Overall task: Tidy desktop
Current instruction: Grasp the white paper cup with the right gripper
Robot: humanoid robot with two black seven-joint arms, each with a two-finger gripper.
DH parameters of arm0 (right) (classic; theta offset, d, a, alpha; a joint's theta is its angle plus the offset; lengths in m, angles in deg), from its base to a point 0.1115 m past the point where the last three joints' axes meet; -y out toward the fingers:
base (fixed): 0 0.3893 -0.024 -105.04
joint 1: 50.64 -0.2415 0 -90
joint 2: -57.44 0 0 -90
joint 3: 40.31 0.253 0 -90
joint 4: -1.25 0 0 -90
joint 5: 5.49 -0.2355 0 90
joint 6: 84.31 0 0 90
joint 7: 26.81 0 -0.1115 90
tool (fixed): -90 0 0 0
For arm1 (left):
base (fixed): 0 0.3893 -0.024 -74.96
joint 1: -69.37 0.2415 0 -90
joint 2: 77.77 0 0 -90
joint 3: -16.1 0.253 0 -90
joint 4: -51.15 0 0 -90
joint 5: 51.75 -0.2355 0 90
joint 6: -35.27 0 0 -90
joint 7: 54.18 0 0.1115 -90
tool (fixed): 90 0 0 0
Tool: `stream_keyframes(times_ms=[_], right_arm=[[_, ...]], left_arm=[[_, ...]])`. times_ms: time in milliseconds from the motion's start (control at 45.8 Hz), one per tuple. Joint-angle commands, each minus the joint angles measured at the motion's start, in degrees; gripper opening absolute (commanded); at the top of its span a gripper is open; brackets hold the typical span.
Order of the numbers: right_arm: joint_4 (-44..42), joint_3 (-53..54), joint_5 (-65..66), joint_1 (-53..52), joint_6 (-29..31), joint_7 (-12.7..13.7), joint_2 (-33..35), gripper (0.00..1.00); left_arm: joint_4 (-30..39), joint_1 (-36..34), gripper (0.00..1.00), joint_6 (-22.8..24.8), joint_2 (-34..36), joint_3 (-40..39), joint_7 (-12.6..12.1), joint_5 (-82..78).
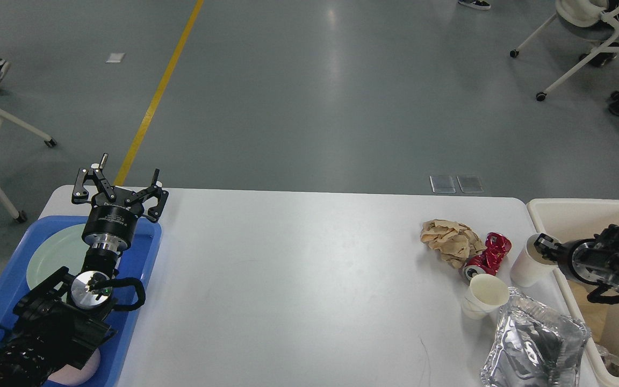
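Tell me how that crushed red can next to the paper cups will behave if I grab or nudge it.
The crushed red can looks empty and dented, so it is probably light and may buckle further under a firm squeeze. Lying on its side on the desktop, it could roll unevenly when nudged. It sits close against the crumpled brown paper, which a push would likely drag along.

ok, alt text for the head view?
Right gripper sits at the rim of a paper cup beside a cream bin, amid a second cup, red can, crumpled paper and foil bag on a white desktop. Left gripper is open above a blue tray.
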Motion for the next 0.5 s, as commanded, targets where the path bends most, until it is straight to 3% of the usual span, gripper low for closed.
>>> stream_keyframes(times_ms=[0, 240, 481], right_arm=[[0.35, 0.21, 0.00, -1.39, 0.16, -0.07, 1.50, 0.00], [7.19, 0.21, 0.35, -10.88, 2.97, -0.07, 5.72, 0.00], [27.23, -0.23, 1.14, -35.82, 10.88, -0.33, 9.94, 0.00]], left_arm=[[0.00, 0.00, 0.97, -0.01, 0.01, 0.00, 0.00, 0.00], [0.00, 0.00, 0.97, -0.01, 0.01, 0.00, 0.00, 0.00], [0.00, 0.00, 0.97, -0.01, 0.01, 0.00, 0.00, 0.00]])
